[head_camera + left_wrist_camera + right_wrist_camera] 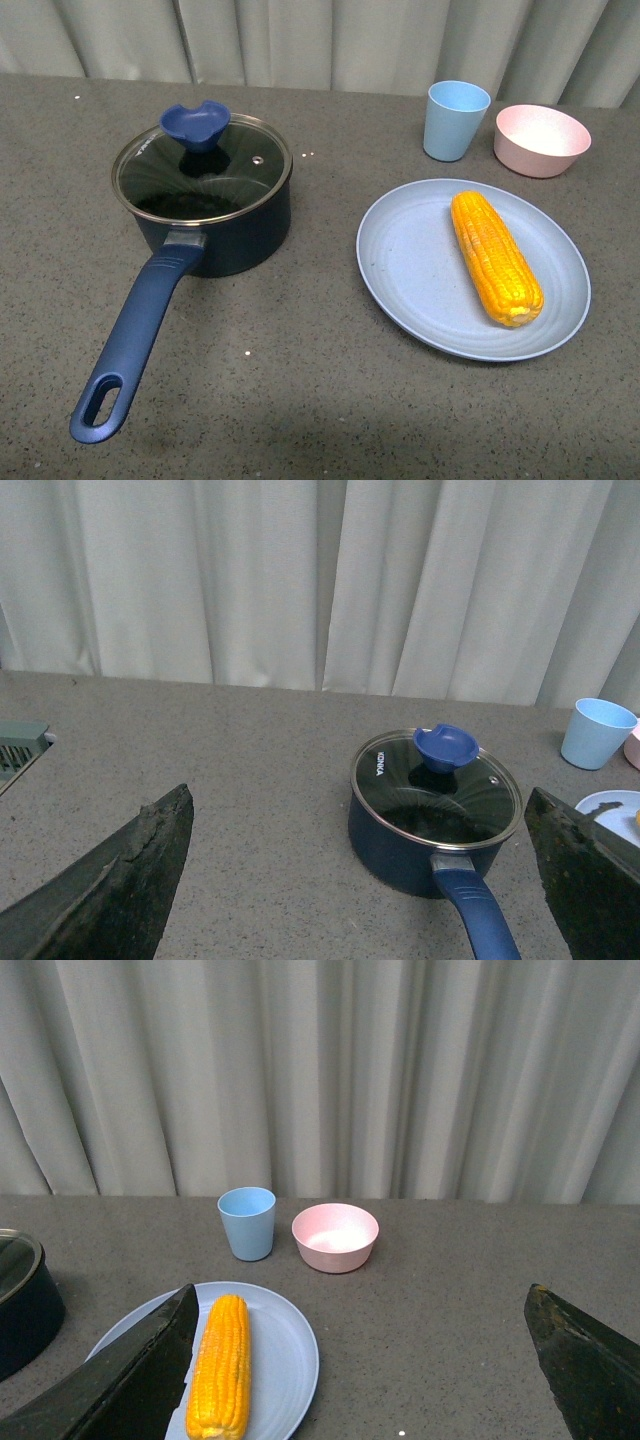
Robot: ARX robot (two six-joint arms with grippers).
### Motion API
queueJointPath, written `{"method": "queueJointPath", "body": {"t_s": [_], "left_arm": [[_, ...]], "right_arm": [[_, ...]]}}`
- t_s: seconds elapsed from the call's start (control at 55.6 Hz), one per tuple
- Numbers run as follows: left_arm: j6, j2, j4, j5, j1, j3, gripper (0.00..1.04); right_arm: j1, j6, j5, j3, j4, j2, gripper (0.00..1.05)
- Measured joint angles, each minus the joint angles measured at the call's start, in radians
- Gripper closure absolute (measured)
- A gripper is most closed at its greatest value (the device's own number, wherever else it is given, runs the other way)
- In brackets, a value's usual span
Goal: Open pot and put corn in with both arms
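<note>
The dark blue pot (250,235) stands at the table's left, closed by a glass lid (225,180) with a blue knob (196,125); its long handle (140,320) points toward the front. The corn (495,258) lies on a light blue plate (400,260) at the right. Neither arm shows in the front view. My left gripper (358,810) is open and held back from the pot (400,855), with the lid's knob (446,748) ahead of it. My right gripper (362,1295) is open above the table, the corn (222,1365) lying by one finger (140,1380).
A light blue cup (457,120) and a pink bowl (541,140) stand behind the plate. The pot's edge (25,1310) shows in the right wrist view. Pale curtains hang behind the table. A grey grille (20,745) sits at the edge of the left wrist view.
</note>
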Motion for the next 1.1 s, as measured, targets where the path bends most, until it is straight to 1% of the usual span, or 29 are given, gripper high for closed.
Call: {"method": "queueJointPath", "body": {"t_s": [1.096], "left_arm": [[0.0, 0.0, 0.0, 0.0, 0.0, 0.0, 0.07]], "right_arm": [[0.0, 0.0, 0.0, 0.0, 0.0, 0.0, 0.09]]}}
